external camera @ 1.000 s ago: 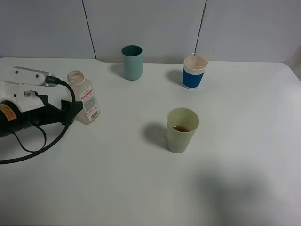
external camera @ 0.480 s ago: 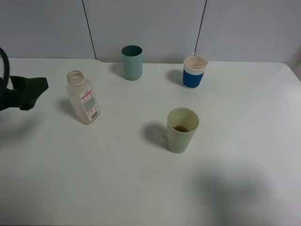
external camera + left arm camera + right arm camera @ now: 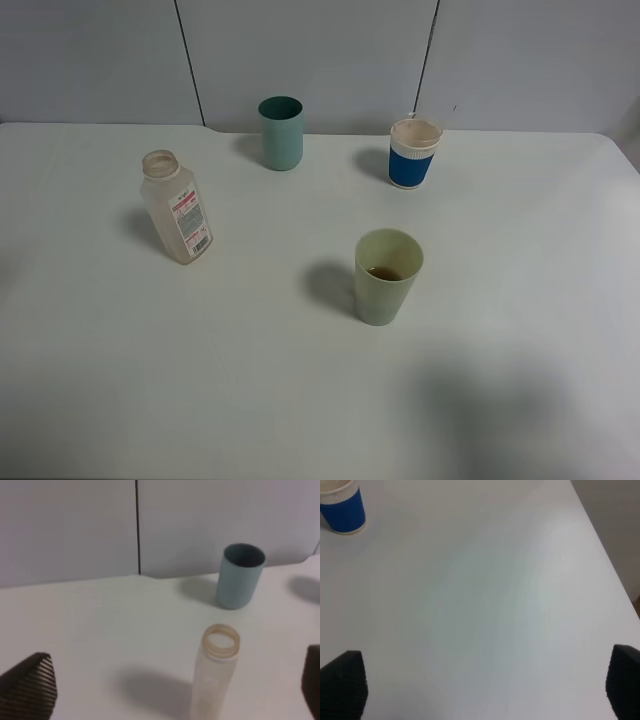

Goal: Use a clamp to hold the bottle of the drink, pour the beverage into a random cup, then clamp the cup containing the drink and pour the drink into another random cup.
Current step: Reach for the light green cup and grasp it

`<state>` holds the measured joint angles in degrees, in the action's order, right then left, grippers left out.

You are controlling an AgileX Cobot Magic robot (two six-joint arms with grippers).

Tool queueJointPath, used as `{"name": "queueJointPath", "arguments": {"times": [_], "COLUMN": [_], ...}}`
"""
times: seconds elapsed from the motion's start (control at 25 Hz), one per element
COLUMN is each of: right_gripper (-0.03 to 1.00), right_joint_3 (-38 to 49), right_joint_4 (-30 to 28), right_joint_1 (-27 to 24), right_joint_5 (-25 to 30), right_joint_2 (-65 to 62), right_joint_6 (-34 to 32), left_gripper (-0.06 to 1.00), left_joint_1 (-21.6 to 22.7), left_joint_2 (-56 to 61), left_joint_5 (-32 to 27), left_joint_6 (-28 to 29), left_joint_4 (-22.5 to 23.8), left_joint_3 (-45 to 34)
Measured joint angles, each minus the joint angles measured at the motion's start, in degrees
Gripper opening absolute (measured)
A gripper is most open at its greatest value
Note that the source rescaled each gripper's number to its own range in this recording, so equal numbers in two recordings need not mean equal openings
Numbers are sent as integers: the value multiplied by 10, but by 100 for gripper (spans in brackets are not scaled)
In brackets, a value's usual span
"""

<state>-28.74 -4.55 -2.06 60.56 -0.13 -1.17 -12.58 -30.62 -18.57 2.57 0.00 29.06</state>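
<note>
Bottle [image 3: 177, 207] stands upright on the left part of the white table [image 3: 250, 400], uncapped, its mouth open and its red-and-white label facing the front. Nothing touches it. Its body is pale and translucent, and I cannot tell how much liquid is inside.

Three cups stand upright, well apart from each other and from the bottle. The green cup [image 3: 388, 276] is near the middle of the table, with a little brown drink at its bottom. The teal cup [image 3: 281, 132] is at the back, close to the grey wall [image 3: 320, 50]. The blue cup [image 3: 415, 153], with a white rim band, stands to the right of the teal one.

The left gripper [image 3: 170, 690] is spread wide and holds nothing. Its jaws show only as dark ribbed tips at the two lower edges of the left wrist view. The bottle [image 3: 215, 675] stands in front of it, between the tips but clear of both, with the teal cup [image 3: 240, 576] beyond it.

The right gripper [image 3: 482, 685] is also spread wide and empty, over bare table [image 3: 485, 590]. The blue cup [image 3: 341, 510] is well ahead of it and off to one side.
</note>
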Motion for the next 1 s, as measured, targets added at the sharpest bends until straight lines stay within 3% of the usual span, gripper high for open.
{"name": "queueJointPath", "arguments": {"times": [0.4, 0.64, 1.0], "right_gripper": [86, 86, 86], "right_joint_3": [0, 0, 0], "right_joint_4": [0, 0, 0], "right_joint_1": [0, 0, 0], "right_joint_5": [0, 0, 0], "right_joint_2": [0, 0, 0], "right_joint_6": [0, 0, 0], "left_gripper": [100, 100, 100], "left_joint_1": [0, 17, 121], "left_joint_2": [47, 83, 139], "left_joint_5": [-234, -275, -339], "left_joint_6": [2, 2, 2], "left_joint_4": [53, 60, 49], "left_joint_3": [155, 188, 189]}}
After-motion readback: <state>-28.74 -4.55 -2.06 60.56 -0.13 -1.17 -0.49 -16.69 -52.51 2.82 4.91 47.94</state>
